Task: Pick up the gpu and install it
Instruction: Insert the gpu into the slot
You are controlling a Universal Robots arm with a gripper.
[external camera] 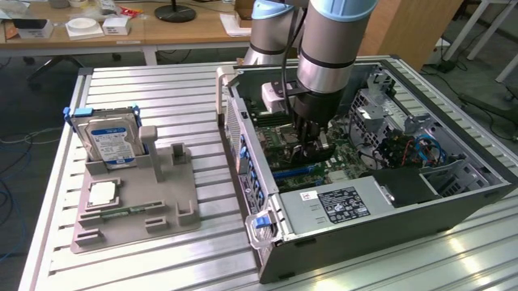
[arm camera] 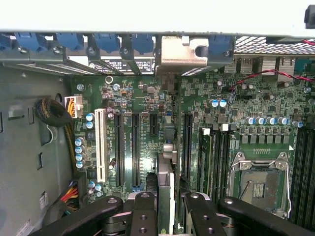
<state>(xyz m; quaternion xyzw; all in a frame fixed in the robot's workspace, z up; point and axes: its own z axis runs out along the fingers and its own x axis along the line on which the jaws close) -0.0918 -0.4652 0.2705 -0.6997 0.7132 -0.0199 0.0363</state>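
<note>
The gpu (arm camera: 166, 162) stands on edge over the motherboard (arm camera: 246, 113) inside the open computer case (external camera: 389, 224), seen edge-on in the wrist view as a thin card running from the gripper up to its metal bracket (arm camera: 179, 51) at the rear wall of the case. The bracket sits against the row of blue slot clips (arm camera: 106, 42). Whether the card's lower edge is fully seated in a slot, I can't tell.

The gripper (arm camera: 167, 206) is clamped on the gpu, one black finger (arm camera: 142, 211) on each side of the card's near end. In the exterior view the arm (external camera: 328, 48) reaches straight down into the case, gripper (external camera: 312, 142) low over the board.

Beside the card: black expansion slots and one white slot (arm camera: 101, 145) on one side, the empty processor socket (arm camera: 258, 179) on the other.

Outside the case, at the exterior view's left, a grey parts holder (external camera: 137, 200) sits on the slatted metal table (external camera: 178, 91). It holds a hard drive (external camera: 109, 139) standing upright and a green memory stick (external camera: 121, 212) standing on its long edge. The power supply (external camera: 340, 206) fills the near corner of the case.
</note>
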